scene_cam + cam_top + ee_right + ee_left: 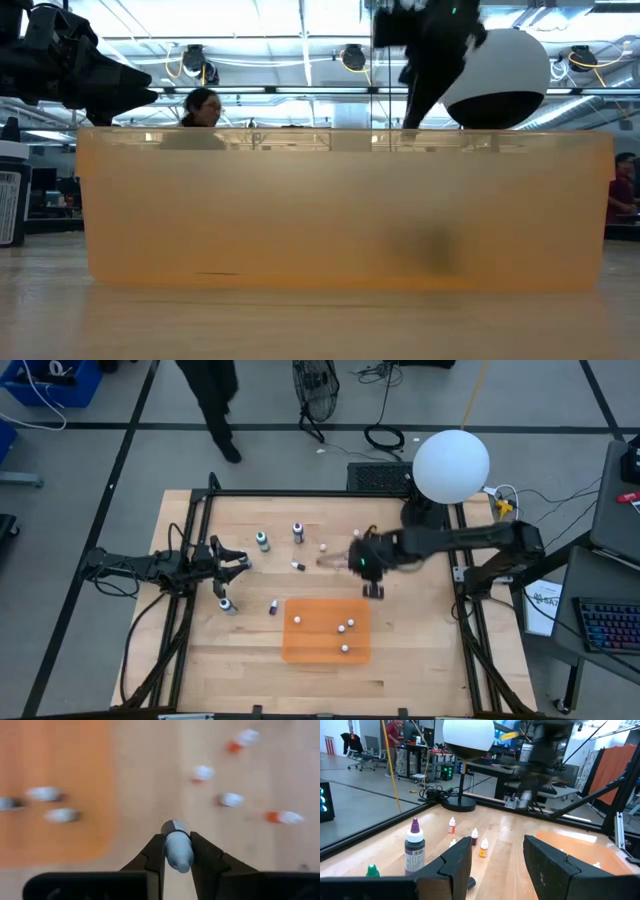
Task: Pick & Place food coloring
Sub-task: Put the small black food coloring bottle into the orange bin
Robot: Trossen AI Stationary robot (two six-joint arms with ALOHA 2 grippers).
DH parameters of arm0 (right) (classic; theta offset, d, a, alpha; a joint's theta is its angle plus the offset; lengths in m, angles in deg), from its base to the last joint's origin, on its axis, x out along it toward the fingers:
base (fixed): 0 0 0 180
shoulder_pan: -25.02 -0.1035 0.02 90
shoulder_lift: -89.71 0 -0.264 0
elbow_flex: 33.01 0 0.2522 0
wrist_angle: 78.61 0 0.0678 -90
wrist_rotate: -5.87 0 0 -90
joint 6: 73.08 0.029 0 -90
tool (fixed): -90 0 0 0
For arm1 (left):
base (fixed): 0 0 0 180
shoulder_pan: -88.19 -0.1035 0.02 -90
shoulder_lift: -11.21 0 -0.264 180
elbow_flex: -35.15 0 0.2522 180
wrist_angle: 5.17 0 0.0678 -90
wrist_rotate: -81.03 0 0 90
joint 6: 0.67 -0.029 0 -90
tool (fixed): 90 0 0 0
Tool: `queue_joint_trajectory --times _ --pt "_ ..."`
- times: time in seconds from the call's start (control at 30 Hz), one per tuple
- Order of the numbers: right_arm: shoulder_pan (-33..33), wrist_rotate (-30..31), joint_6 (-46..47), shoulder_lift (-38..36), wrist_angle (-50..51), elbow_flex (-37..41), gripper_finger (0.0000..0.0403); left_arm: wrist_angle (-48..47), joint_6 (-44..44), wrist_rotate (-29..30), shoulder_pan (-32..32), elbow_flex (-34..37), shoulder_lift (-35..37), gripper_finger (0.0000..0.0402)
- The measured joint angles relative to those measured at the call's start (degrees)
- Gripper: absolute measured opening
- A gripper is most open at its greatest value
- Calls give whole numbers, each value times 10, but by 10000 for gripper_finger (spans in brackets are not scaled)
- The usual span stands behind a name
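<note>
Right gripper point(177, 851) hung above the bare wooden table point(420, 630), just beside the shallow orange translucent plastic tray point(300, 645), its two dark fingers point(152, 860) pinching a tiny pale-capped food coloring bottle point(176, 847). Four more small bottles point(344, 648) lay inside the tray. Others stood loose on the wood: a green-capped one point(262, 540), a purple-capped one point(298, 532) and several small white-capped ones beyond. Left gripper point(492, 865) waited near the table's left edge, fingers spread, holding nothing. A person point(200, 108) stood in the room behind.
</note>
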Motion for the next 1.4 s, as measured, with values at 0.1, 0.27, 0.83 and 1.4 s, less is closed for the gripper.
queue_joint_trajectory --times 0.1,0.27,0.83,1.4 --pt "-74 3 49 13 6 -20 50 0 0 0 0 0 0 182" --pt "-166 14 97 82 5 -48 50 0 0 0 0 0 0 182" --pt "-214 -46 99 252 12 -112 50 0 0 0 0 0 0 182" --pt "-215 -64 119 261 10 -112 166 0 0 0 0 0 0 182"
